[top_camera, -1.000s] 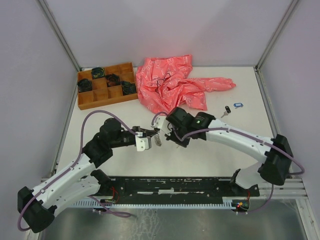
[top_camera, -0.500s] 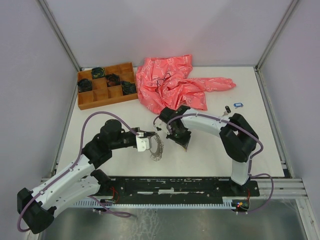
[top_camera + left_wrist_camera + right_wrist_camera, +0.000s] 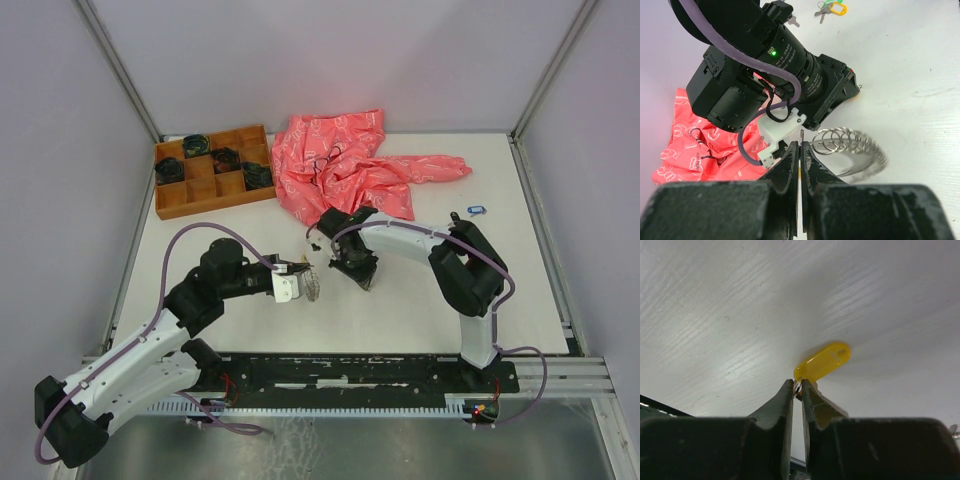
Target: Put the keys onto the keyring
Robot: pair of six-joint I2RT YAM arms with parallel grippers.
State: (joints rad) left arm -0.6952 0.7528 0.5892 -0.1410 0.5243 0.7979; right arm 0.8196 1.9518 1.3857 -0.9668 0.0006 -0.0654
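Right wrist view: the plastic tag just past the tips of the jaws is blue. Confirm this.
Not blue. The right wrist view shows that the plastic tag just past the tips of the jaws is yellow. The only blue tag sits far off to the right in the top external view, away from both arms.

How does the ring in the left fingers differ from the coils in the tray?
The ring is silvery; the coils are dark green-black. The ring is a single coil of many loops pinched at the tips of the shut left fingers; the coils are several bundles lying in compartments of the tray. Both are coiled.
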